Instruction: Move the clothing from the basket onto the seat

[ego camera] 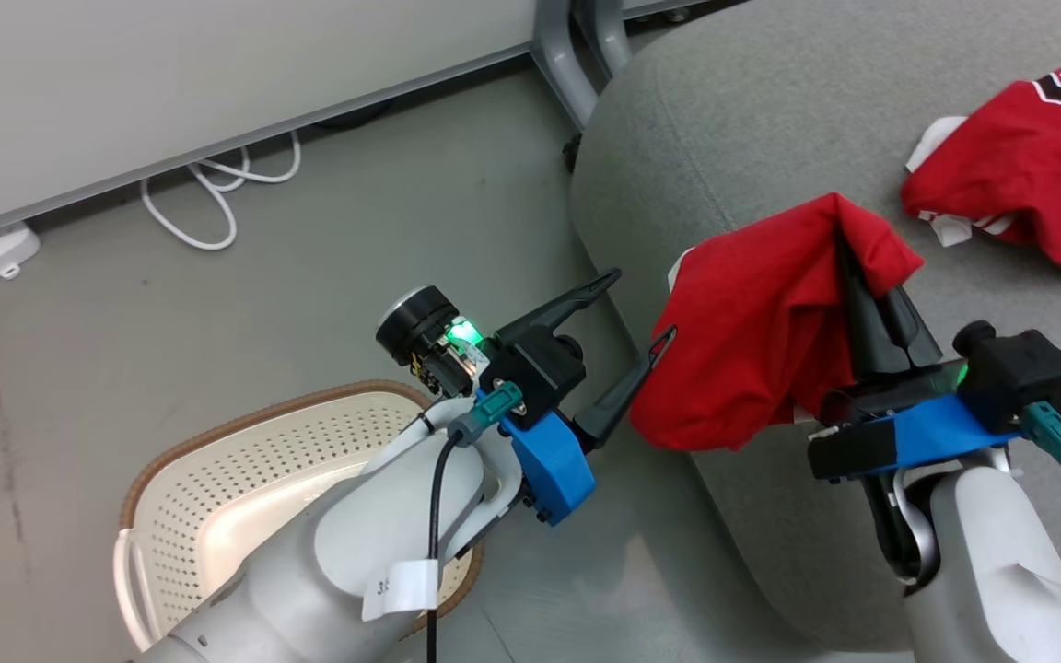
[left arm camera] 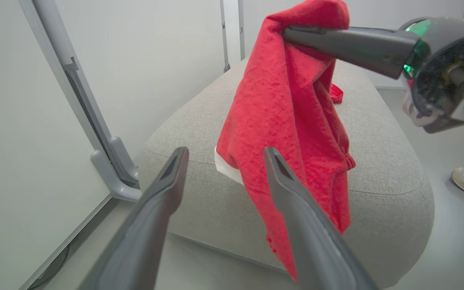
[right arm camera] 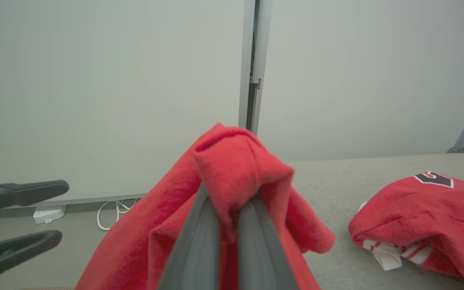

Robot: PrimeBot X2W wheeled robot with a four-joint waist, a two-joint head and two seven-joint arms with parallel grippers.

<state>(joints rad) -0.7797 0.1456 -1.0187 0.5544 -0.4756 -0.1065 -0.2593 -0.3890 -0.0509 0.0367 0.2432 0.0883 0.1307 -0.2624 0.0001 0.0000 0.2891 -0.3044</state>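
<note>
Red garments (ego camera: 1037, 157) (ego camera: 752, 341): one on seat (ego camera: 724, 120), one clamped by right fingers (ego camera: 862, 313); left fingers (ego camera: 558, 308) apart.

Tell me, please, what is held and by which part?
The right gripper pinches a red garment by a bunched fold at its top; the open left gripper holds nothing.

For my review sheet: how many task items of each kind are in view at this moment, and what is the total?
Red garments: 2 (hanging garment pinched by the right gripper; numbered garment lying on the seat)
Basket: 1
Seat: 1
Total: 4
</note>
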